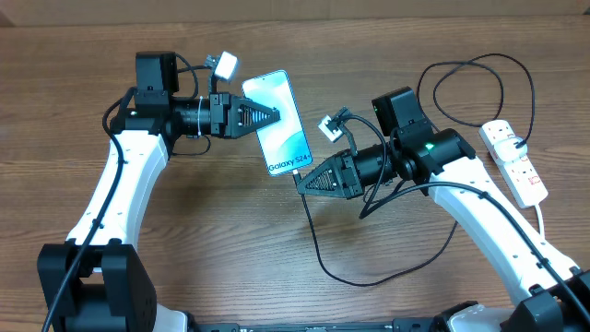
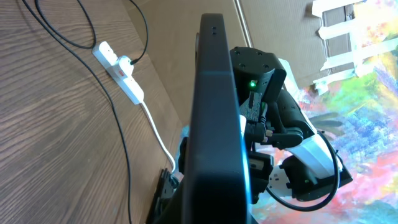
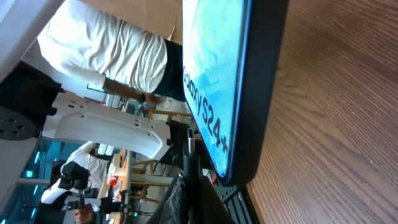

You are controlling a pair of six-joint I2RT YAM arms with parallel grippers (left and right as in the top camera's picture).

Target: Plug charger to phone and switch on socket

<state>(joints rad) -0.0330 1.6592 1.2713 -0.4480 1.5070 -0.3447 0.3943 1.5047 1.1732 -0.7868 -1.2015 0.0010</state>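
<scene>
The left gripper (image 1: 270, 117) is closed on the phone's (image 1: 286, 129) side, holding it tilted over the table (image 1: 230, 240). The right gripper (image 1: 300, 179) pinches the charger (image 1: 367, 283) tip at the phone's bottom end. Only the overhead and left wrist cameras show the socket (image 1: 514, 161).

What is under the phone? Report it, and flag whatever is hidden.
The phone is gripped by the left fingers over the wooden table. The charger cable leaves its lower end by the right fingers. The tabletop directly beneath is covered.
</scene>
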